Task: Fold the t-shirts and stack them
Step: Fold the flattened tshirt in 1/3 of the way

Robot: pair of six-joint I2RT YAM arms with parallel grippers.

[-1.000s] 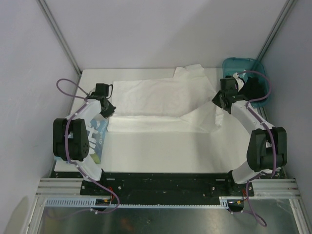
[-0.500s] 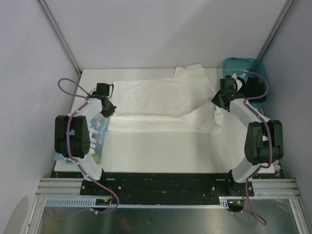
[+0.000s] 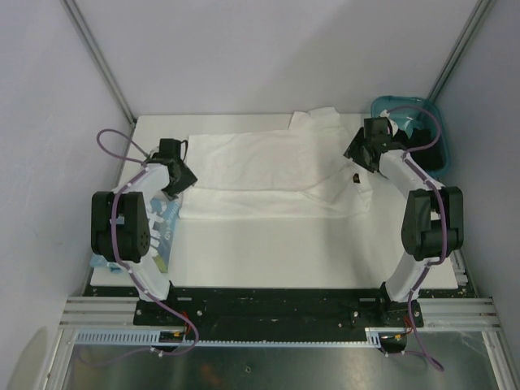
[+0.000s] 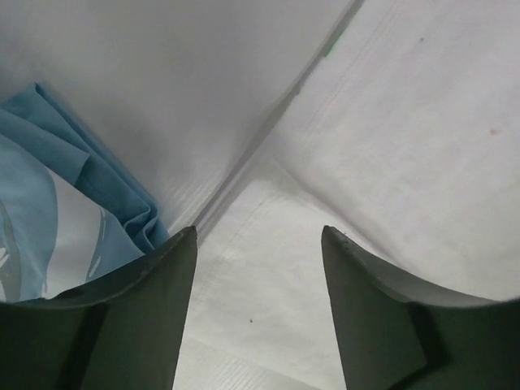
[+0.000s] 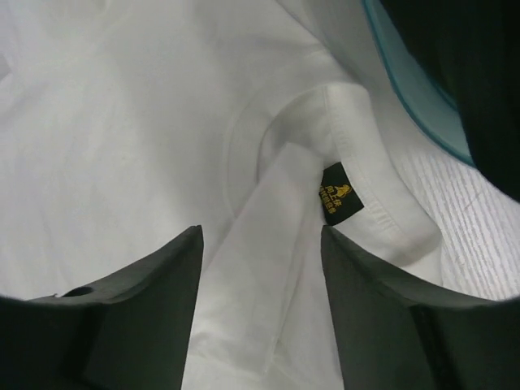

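Now I hold the left fingers (image 4: 122, 317) wide at the left edge of the tee (image 3: 260, 162), the right fingers (image 5: 130, 317) wide over its collar label (image 5: 334, 193).

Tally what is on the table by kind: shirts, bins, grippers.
T-shirts: 2, the white tee spread out and the blue-graphic tee under the left arm
Bins: 1, the teal bin
Grippers: 2, the left gripper and the right gripper
Total: 5
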